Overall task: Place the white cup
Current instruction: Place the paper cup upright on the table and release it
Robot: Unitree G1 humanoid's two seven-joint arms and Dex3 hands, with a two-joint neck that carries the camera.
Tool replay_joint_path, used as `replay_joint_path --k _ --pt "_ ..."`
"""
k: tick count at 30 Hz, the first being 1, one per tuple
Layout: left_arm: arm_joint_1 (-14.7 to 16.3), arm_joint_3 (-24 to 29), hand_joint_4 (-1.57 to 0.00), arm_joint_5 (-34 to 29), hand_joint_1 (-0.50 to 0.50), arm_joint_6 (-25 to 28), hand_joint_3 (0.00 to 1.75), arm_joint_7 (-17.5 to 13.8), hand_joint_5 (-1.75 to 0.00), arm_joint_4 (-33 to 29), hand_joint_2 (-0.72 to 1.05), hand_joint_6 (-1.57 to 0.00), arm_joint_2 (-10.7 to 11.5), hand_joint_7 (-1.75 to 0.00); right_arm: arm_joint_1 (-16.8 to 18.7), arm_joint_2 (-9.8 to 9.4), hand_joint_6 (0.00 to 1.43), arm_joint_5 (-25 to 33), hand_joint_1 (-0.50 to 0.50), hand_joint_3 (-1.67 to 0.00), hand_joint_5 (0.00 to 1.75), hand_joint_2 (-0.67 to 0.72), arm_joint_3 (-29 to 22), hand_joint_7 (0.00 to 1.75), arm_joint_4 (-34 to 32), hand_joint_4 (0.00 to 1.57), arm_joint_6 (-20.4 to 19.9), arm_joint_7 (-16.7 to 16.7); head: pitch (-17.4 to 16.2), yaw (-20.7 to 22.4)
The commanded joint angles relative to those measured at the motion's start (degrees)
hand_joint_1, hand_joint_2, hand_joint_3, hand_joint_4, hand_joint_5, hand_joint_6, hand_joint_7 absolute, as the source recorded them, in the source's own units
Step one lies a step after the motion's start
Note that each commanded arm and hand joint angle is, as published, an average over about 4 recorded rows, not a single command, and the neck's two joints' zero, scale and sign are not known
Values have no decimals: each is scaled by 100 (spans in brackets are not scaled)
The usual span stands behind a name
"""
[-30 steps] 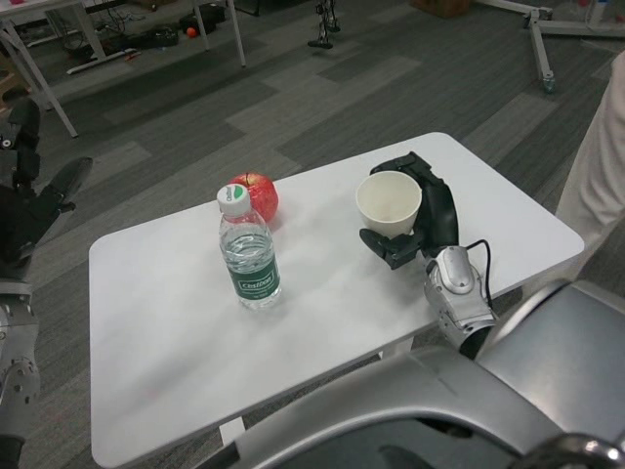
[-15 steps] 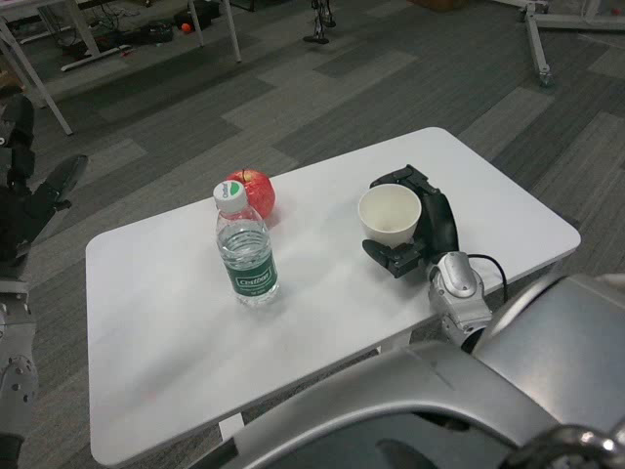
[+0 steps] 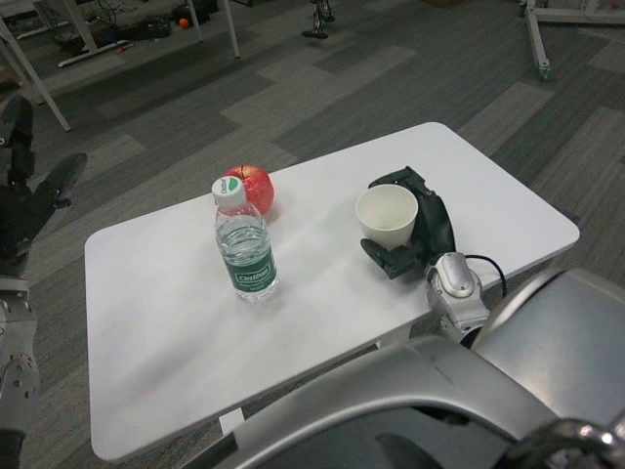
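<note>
Right hand: wrapped around the cup from its right side, black fingers curling past the far and near sides of the wall; probably kept closed so the cup stays steady until it sits firmly on the table.
Cup: white, on the right half of the table, held in the right hand; base at or very near the tabletop, contact not clear from this angle.
Cup direction: upright, mouth open toward the ceiling, long axis vertical with a slight lean; empty inside as far as visible.
Table: white, bare in front of the cup, enough flat room to set it down.
Bottle: left of the cup and well apart, standing upright, white cap on, green label; no obstacle to the placing.
Apple: red, just behind the bottle, farther left of the cup.
Left hand: far left, off the table, fingers spread, holding nothing, apparently waiting.
</note>
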Motion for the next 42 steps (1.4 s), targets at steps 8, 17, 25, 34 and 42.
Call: replay_joint_path --k 8,17,25,34,42 --pt "-158 0 0 -13 -50 -15 9 7 -21 153 105 0 39 -21 -114 89 9 -4 -20 -157 138 -30 -134 161 145 0 -34 297 -63 26" --pt "-176 -9 0 -13 -50 -32 7 7 -21 194 105 0 39 -21 -166 93 0 -4 -38 -103 70 -21 -227 133 145 0 -43 548 -82 25" --pt "-191 -9 0 -16 -50 -41 9 15 -21 214 105 0 39 -21 -186 82 0 -4 -45 -52 36 4 -213 106 145 0 -43 710 -68 10" --pt "-193 -26 0 -22 -50 -41 9 15 -21 214 105 0 39 -21 -186 93 0 -4 -46 -32 19 15 -372 98 141 0 -65 926 -66 -14" --pt "-193 -53 0 -22 -50 -50 9 15 -21 214 105 0 39 -17 -186 137 0 -13 -46 -24 19 28 -521 98 88 0 -87 1137 -63 -22"
